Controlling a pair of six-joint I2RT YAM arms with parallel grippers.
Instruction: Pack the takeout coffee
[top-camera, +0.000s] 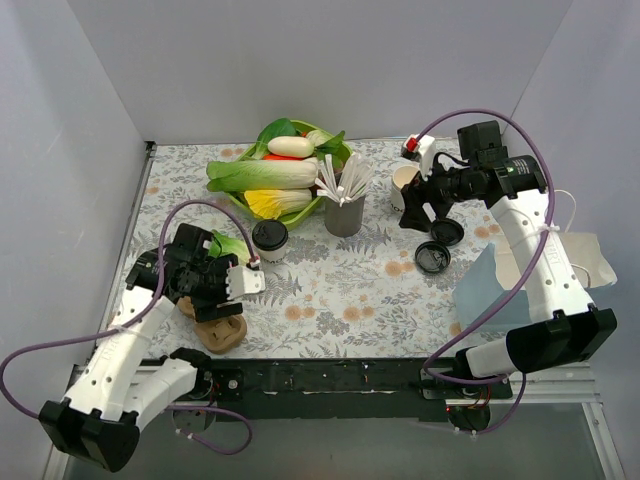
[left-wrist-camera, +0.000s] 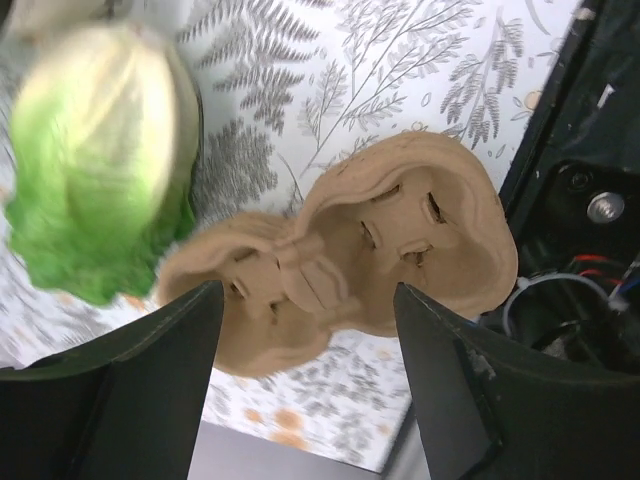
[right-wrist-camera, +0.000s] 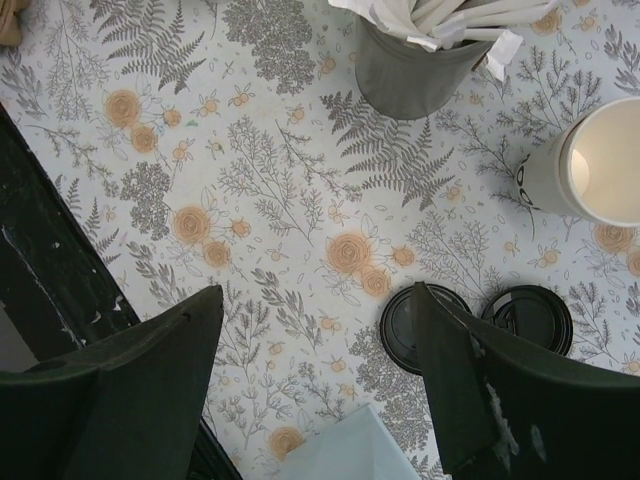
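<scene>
Nothing packed yet: my left jaws gape wide over the carrier (left-wrist-camera: 340, 260), my right jaws wide over loose lids (right-wrist-camera: 535, 315), unlidded cup (right-wrist-camera: 600, 160) at two o'clock.

My workspace: a boxed-in table (top-camera: 420, 320) under soft, even light.
Plain pale walls (top-camera: 330, 60) stand at 9, 12 and 3 o'clock. A white cloth (right-wrist-camera: 290, 190) printed with grey ferns and orange flowers covers the table, and a black rail (top-camera: 330, 378) runs along its 6 o'clock edge.
</scene>
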